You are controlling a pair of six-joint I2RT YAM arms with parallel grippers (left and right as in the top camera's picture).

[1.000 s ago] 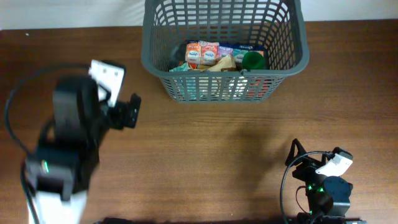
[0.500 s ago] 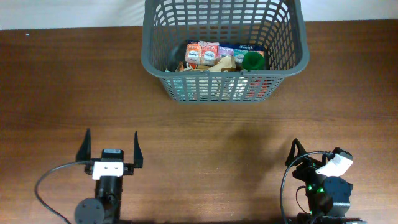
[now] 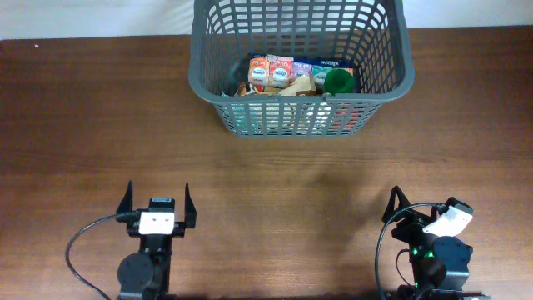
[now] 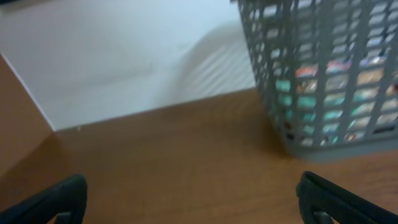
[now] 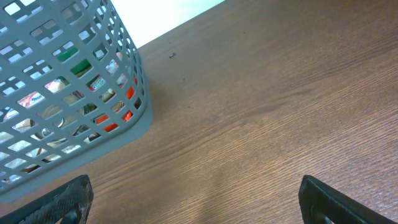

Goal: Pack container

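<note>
— Where does the large dark grey slotted plastic basket (image 3: 283, 117) sit relative to the arms?

— At the far side of the brown wooden table (image 3: 275, 192), well apart from both. Its long axis runs left to right. It lies ahead and to the right of the left gripper (image 3: 156, 197), and ahead and to the left of the right gripper (image 3: 419, 213). Neither arm looks clearly nearer.

— And what is inside?

— Small colourful cartons (image 3: 271, 72) and a green-lidded jar (image 3: 339, 80) show against the near wall, with more packets glimpsed through the slots.

— What about the jaws?

— Both pairs are spread wide and released, holding nothing and touching nothing. Each wrist view shows only bare fingertips at the frame's lower corners, with table between them.

— So any reach goes forward and inward?

— That seems likely, for either arm.
</note>
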